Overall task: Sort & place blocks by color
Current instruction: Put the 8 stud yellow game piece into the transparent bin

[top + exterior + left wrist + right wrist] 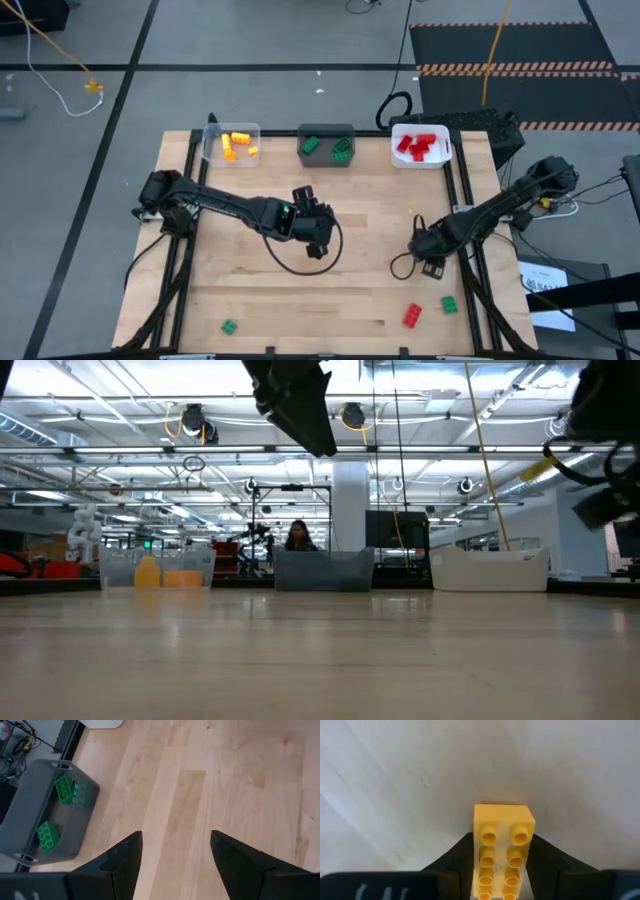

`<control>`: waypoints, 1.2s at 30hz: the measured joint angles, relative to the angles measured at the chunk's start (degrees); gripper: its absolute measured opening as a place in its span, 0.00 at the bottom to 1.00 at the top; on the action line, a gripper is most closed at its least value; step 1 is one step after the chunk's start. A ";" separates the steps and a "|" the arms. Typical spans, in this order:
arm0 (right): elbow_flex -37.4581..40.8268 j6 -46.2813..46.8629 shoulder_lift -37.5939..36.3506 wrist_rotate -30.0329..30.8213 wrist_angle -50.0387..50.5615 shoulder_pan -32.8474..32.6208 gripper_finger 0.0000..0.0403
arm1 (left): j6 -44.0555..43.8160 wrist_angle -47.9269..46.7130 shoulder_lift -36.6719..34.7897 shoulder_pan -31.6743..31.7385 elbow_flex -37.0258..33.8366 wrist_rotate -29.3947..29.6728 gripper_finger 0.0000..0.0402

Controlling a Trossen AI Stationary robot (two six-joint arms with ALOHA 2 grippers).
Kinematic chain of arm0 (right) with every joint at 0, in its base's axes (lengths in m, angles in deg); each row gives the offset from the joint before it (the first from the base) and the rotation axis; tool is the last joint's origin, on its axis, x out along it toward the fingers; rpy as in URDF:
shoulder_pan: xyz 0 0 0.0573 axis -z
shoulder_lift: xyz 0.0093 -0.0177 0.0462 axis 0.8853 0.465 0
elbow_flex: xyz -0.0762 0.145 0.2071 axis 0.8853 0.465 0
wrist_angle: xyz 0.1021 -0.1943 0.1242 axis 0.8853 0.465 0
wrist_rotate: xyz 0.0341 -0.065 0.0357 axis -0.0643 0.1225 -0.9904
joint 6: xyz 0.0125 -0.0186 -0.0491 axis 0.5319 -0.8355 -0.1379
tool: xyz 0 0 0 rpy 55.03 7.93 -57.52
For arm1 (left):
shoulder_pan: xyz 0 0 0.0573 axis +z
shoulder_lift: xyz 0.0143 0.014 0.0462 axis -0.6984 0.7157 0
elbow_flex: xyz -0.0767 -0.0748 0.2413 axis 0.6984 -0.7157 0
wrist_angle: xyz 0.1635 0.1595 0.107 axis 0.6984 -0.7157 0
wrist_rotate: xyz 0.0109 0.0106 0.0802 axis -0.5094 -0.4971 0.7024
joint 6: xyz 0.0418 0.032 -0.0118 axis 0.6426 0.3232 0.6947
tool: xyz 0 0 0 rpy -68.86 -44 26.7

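1. Right end effector is seen low over the right side of the tabletop; a yellow block sits between its two fingers, which are closed in against the block's long sides; block is studs-up on the wood.
2. Left end effector is seen near tabletop centre; fingers are spread apart with nothing between them, only bare wood below.
3. Three bins are lined along the far edge: clear bin at left with yellow/orange blocks; dark grey bin in the middle with green blocks; white bin at right with red blocks.
4. In the left wrist view, three green blocks are seen lying inside the grey bin, two close together and one apart.
5. Loose blocks are left near the front edge: one green at front left; one red and one green at front right, near each other but not touching.
6. In the low view, a person is seen in the room behind the grey bin.
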 joint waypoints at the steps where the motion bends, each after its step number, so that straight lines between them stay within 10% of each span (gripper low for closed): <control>1: -0.38 -1.24 -0.68 2.40 -1.21 0.52 0.30 | 0.00 0.14 0.00 0.05 0.00 0.00 0.59; 11: -7.35 -22.50 -7.04 16.20 -21.23 6.43 0.30 | 6.41 5.21 0.00 -0.01 0.00 0.05 0.59; 24: -8.50 -36.40 -4.55 -0.64 -47.71 17.33 0.30 | 39.05 18.53 0.02 -4.10 0.00 -1.18 0.59; 36: -8.52 -39.89 -1.15 -8.73 -60.94 20.01 0.30 | 44.78 20.47 0.02 -3.44 0.00 -8.49 0.59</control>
